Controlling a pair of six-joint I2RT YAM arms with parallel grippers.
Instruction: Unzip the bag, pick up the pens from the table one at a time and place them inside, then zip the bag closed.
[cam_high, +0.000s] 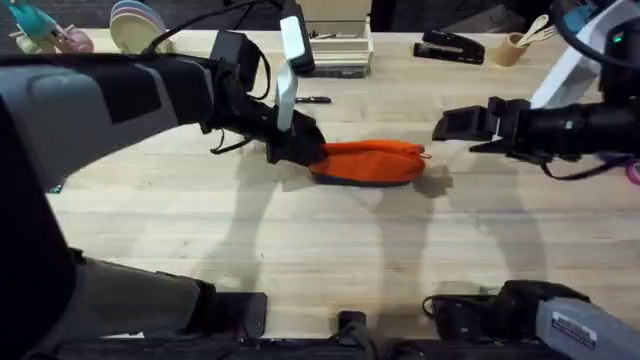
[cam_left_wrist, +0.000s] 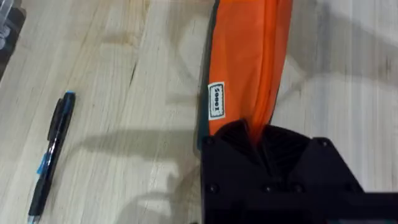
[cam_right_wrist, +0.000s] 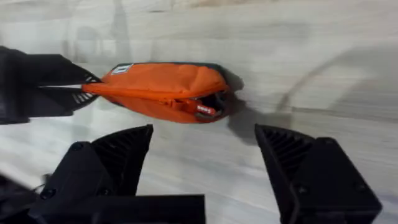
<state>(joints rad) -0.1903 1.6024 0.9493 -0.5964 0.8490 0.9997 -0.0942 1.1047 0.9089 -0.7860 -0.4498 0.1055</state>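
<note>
The orange bag (cam_high: 372, 160) lies on the pale wooden table (cam_high: 300, 240), its dark base strip along the near side. My left gripper (cam_high: 305, 152) is shut on the bag's left end, and the left wrist view shows the fabric (cam_left_wrist: 249, 62) pinched between the fingers (cam_left_wrist: 256, 134). The red zipper pull (cam_right_wrist: 205, 111) sits at the bag's right end, with a small dark gap beside it. My right gripper (cam_high: 455, 125) hangs open just right of the bag, and its fingers (cam_right_wrist: 124, 149) stand wide apart short of the pull. A black pen (cam_left_wrist: 50, 155) with blue accents lies behind the bag (cam_high: 312, 100).
A black stapler (cam_high: 450, 47) and a cup of utensils (cam_high: 515, 45) stand at the back right. Stacked plates (cam_high: 135, 25) are at the back left and a tray (cam_high: 335, 45) at the back centre. Bare table lies in front of the bag.
</note>
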